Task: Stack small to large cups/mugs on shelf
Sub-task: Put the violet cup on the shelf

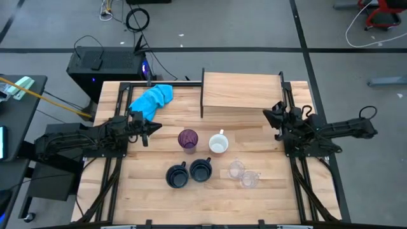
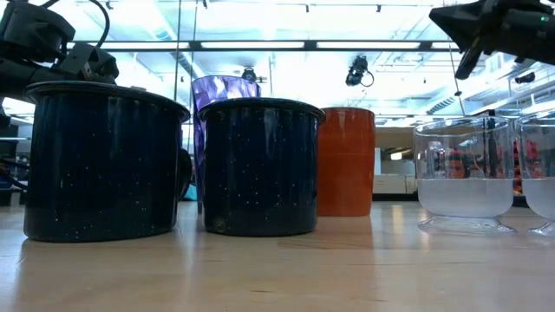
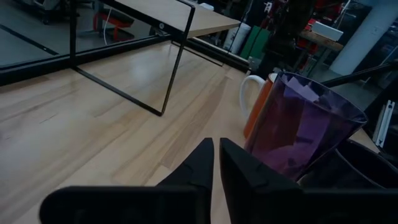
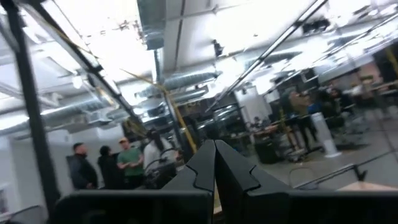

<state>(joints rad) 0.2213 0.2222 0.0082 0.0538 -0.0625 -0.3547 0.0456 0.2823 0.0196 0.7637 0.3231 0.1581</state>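
Note:
Six cups stand on the tabletop in front of the shelf [image 1: 241,92]: a purple tumbler [image 1: 187,140], an orange mug with white inside [image 1: 219,144], two navy mugs [image 1: 176,176] [image 1: 201,170] and two clear cups [image 1: 236,169] [image 1: 249,179]. Each rests on its base. My left gripper [image 1: 152,127] is left of the tumbler [image 3: 305,130], shut and holding nothing, pointing roughly level at it. My right gripper [image 1: 270,114] hovers by the shelf's right front corner, shut and tipped upward, with nothing in it.
A bright blue cloth [image 1: 152,98] lies at the back left, beside the shelf's thin black uprights [image 3: 174,68]. The low view shows the navy mugs [image 2: 104,160] [image 2: 260,165] nearest the front edge. People stand in the room beyond the table [image 4: 124,162].

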